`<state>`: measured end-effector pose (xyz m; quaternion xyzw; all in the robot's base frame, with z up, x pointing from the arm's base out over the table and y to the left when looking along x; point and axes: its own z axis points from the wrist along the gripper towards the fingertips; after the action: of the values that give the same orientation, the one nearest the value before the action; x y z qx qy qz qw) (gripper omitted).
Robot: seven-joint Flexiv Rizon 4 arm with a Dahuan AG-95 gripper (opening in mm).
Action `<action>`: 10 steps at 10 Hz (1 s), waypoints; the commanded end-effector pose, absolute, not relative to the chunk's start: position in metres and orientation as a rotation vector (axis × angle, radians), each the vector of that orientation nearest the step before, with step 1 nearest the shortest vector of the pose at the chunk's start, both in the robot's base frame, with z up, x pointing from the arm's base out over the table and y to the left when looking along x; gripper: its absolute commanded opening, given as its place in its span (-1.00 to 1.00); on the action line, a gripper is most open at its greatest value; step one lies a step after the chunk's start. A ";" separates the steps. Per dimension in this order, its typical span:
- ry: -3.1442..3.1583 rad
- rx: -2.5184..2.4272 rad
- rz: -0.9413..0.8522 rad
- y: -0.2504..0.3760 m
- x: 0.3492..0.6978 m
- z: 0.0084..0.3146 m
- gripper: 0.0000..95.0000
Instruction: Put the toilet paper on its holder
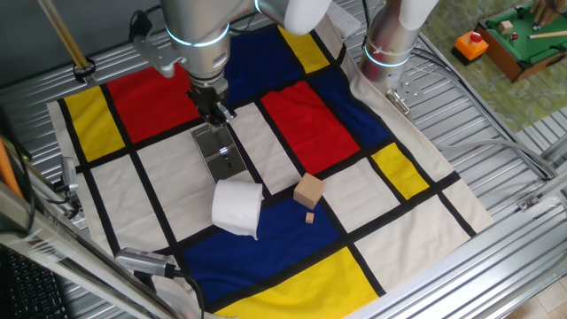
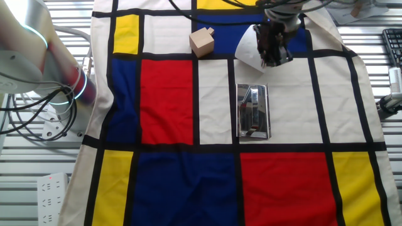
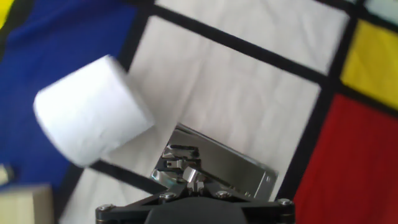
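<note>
The black two-finger gripper (image 1: pixel 215 111) is hanging over the table on the silver arm, and honestly I can't tell how its jaws are standing: in both fixed views they're just a dark clump, and the hand view only shows the bottom of the gripper body. It isn't carrying anything that I can see.

In one fixed view, the shiny silver metal holder with the flat rectangular base plate (image 1: pixel 219 152) is lying just below the gripper, at about 6 o'clock from it, on a white panel of the cloth. In the other fixed view the same holder (image 2: pixel 252 111) is sitting at 6 o'clock from the gripper (image 2: pixel 272 45).

The white soft cylindrical toilet paper roll (image 1: pixel 237 208) is lying on its side just beyond the holder, again at 6 o'clock from it, on the edge of a blue panel. In the hand view the roll (image 3: pixel 92 111) is at 10 o'clock from the holder (image 3: pixel 214 167), close beside it.

The small tan wooden cube (image 1: pixel 308 190) is sitting at 3 o'clock from the roll, near but apart. Everything is resting on the red, blue, yellow and white blocked cloth (image 1: pixel 310 124).
</note>
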<state>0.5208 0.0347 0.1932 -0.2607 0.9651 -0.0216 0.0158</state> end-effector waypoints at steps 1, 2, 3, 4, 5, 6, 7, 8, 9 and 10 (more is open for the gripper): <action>2.368 -2.018 -0.086 0.041 0.520 0.191 -1.00; 2.213 -2.207 -0.089 0.044 0.520 0.190 -1.00; 2.126 -2.303 -0.093 0.044 0.520 0.189 -1.00; 2.032 -2.391 -0.075 0.045 0.520 0.189 -1.00; 1.993 -2.418 -0.063 0.045 0.520 0.189 -1.00; 1.933 -2.459 -0.040 0.045 0.521 0.189 -1.00; 1.829 -2.550 -0.022 0.046 0.521 0.189 -1.00; 1.713 -2.642 0.005 0.048 0.520 0.188 -1.00; 1.619 -2.706 0.033 0.050 0.520 0.187 -1.00; 1.545 -2.751 0.050 0.051 0.520 0.186 -1.00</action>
<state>0.5207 0.0447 0.1888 -0.7391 0.6735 -0.0071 0.0026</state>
